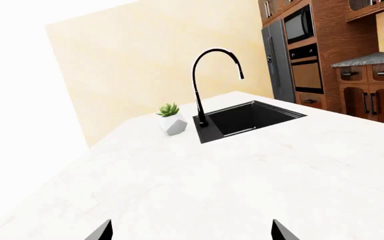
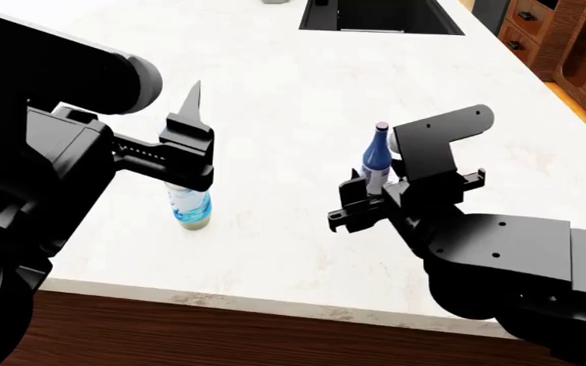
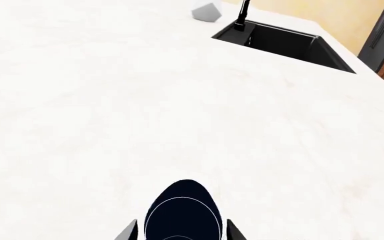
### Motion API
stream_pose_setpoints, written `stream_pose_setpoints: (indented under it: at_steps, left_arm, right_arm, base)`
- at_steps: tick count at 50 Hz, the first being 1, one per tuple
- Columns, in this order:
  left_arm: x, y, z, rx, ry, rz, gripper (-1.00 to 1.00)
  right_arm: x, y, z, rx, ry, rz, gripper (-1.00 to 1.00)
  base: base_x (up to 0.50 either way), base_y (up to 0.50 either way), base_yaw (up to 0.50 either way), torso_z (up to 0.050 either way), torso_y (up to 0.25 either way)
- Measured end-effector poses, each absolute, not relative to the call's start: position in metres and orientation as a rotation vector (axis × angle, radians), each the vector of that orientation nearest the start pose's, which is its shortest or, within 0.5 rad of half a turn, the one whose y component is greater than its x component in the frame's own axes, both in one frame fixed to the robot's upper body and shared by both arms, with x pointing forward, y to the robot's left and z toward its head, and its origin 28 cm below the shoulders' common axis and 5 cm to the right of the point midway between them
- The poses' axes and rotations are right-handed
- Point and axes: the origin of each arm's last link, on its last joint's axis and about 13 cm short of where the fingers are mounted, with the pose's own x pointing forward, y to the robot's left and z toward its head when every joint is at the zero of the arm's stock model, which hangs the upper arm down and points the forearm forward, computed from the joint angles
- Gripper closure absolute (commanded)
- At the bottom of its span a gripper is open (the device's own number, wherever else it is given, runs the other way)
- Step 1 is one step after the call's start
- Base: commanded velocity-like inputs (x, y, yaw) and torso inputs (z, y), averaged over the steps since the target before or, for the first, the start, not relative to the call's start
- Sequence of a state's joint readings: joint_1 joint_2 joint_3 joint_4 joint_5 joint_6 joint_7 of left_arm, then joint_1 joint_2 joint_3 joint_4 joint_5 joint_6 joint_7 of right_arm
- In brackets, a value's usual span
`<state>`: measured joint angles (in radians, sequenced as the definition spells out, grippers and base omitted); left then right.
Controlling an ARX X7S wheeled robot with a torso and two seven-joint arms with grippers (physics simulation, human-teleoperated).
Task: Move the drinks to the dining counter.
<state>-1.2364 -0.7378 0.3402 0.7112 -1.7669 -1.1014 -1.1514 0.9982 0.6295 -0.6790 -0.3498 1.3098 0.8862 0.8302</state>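
Both bottles stand near the dining counter's front edge. The right gripper clasps the dark-blue bottle; a jerky release could topple it. The left gripper, jaws spread, hangs above the milk bottle and could clip it.

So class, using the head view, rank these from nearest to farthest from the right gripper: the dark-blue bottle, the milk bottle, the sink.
1. dark-blue bottle: at the right gripper itself, upright on the counter.
2. milk bottle: across on the left, under the left gripper.
3. sink: far end of the counter.
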Motion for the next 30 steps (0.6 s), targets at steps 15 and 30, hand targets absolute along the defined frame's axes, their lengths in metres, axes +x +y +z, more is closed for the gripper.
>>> stream_pose_setpoints:
  at_steps: [15,30]
  left_arm:
    - [0.1861,0.2168,0.3088,0.238,-0.176,-0.184,-1.0]
    - [0.1858,0.217,0.3084,0.238,-0.176,-0.183,-1.0]
  right_arm:
    - [0.265,-0.0912,0.2201,-0.189,0.203,0.177,-1.0]
    - [0.2631,-0.0921,0.2214,-0.188,0.202,0.173,-1.0]
  base:
    - [0.0,0.0,0.0,0.0,0.0]
    - [0.0,0.0,0.0,0.0,0.0]
